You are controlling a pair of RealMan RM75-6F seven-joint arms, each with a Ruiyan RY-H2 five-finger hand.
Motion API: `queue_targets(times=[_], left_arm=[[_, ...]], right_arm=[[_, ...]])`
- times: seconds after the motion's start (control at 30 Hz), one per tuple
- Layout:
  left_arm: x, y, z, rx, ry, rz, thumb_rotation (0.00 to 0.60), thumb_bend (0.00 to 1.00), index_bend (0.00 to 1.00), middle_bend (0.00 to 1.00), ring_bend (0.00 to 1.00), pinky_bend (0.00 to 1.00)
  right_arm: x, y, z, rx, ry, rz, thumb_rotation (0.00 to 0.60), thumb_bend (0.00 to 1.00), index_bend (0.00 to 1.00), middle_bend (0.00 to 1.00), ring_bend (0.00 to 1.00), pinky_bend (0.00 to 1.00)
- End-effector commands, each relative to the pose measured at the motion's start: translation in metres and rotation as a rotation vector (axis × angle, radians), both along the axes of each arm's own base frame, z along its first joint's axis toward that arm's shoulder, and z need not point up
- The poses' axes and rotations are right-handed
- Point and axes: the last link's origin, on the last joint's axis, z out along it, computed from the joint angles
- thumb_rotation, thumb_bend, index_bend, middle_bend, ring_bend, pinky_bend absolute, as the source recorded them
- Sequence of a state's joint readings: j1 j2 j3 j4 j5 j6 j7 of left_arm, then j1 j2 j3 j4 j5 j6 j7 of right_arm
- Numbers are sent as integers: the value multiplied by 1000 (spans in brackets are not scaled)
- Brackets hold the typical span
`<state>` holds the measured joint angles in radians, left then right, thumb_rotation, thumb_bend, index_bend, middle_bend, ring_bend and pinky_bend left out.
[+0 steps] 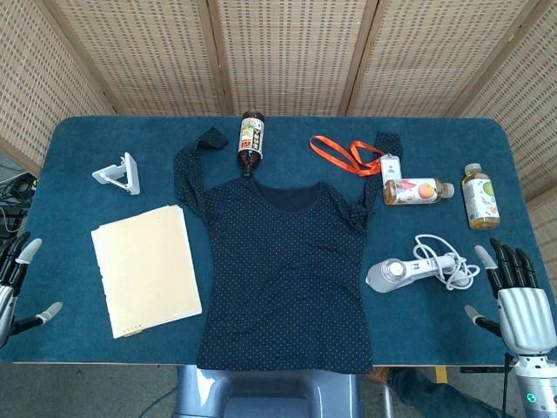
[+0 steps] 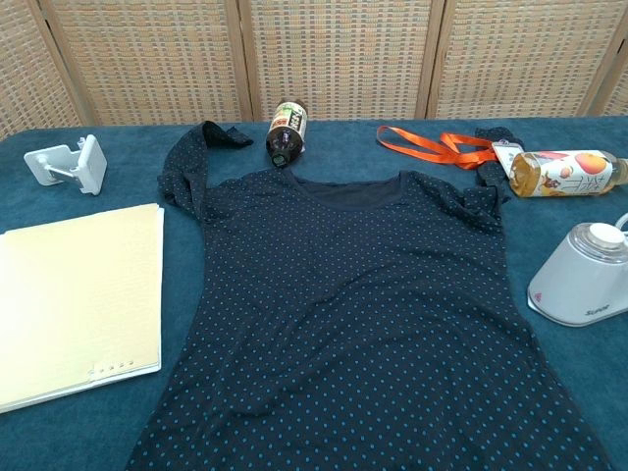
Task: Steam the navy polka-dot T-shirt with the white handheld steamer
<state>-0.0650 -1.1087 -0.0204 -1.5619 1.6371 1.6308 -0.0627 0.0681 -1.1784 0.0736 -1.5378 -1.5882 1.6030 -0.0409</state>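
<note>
The navy polka-dot T-shirt [image 1: 283,270] [image 2: 353,324] lies flat in the middle of the blue table, neck toward the far side and hem at the near edge. Just right of the shirt, the white handheld steamer [image 1: 396,273] [image 2: 581,274] lies on its side with its cord coiled beside it. My right hand [image 1: 518,300] hovers at the table's near right corner, fingers spread, holding nothing, a short way right of the steamer. My left hand [image 1: 16,283] sits at the near left edge, fingers apart and empty. Neither hand shows in the chest view.
A cream folder [image 1: 146,268] lies left of the shirt, with a white stand [image 1: 119,173] behind it. A dark bottle [image 1: 251,139] lies by the collar. An orange lanyard [image 1: 344,154] and two drink bottles [image 1: 416,191] [image 1: 479,196] sit at the back right.
</note>
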Motion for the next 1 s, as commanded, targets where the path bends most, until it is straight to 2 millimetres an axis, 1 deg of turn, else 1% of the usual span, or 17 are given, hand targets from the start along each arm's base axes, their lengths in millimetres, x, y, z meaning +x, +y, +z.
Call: queue_targets(times=[0.03,0.17,0.27,0.37,0.43,0.47,0.5,0.6,0.63,0.7,0.73,0.83,1.0], left_arm=[[-1,1,0,-5,4,7,600,0,0,0,0,0],[2,1,-2,-2,11,7,600,0,0,0,0,0],[3,1,-3,-4,17,7,600,0,0,0,0,0],[3,3,-5,-7,18,9,600,0,0,0,0,0],[3,4,-6,-7,12,14,600,0,0,0,0,0],[3,4,-6,-7,13,15,600,0,0,0,0,0],[3,4,-5,-6,14,16,600,0,0,0,0,0],[3,5,-4,2,13,22,600,0,0,0,0,0],[3,5,-4,2,11,22,600,0,0,0,0,0],[4,6,-4,3,12,19,600,0,0,0,0,0],[5,5,-4,3,12,19,600,0,0,0,0,0],[4,4,-4,2,12,19,600,0,0,0,0,0],[3,3,-2,8,3,18,600,0,0,0,0,0]], right_arm=[[0,0,0,0,0,-3,600,0,0,0,0,0],[-2,0,0,14,3,-13,600,0,0,0,0,0],[-7,-1,-3,60,11,-45,600,0,0,0,0,0],[-15,-6,-11,132,26,-84,600,0,0,0,0,0],[-25,-11,-17,182,63,-103,600,2,0,0,0,0],[-30,-15,-21,203,84,-110,600,22,0,0,0,0],[-35,-18,-25,222,101,-116,600,95,0,0,0,0],[-51,-31,-40,283,125,-129,600,391,0,0,0,0],[-55,-35,-45,298,127,-130,600,459,0,0,0,0],[-62,-43,-53,325,155,-131,600,511,0,0,0,0],[-64,-45,-55,329,166,-128,600,517,0,0,0,0],[-67,-54,-64,341,198,-119,600,515,0,0,0,0],[-69,-66,-69,331,211,-115,600,514,0,0,0,0]])
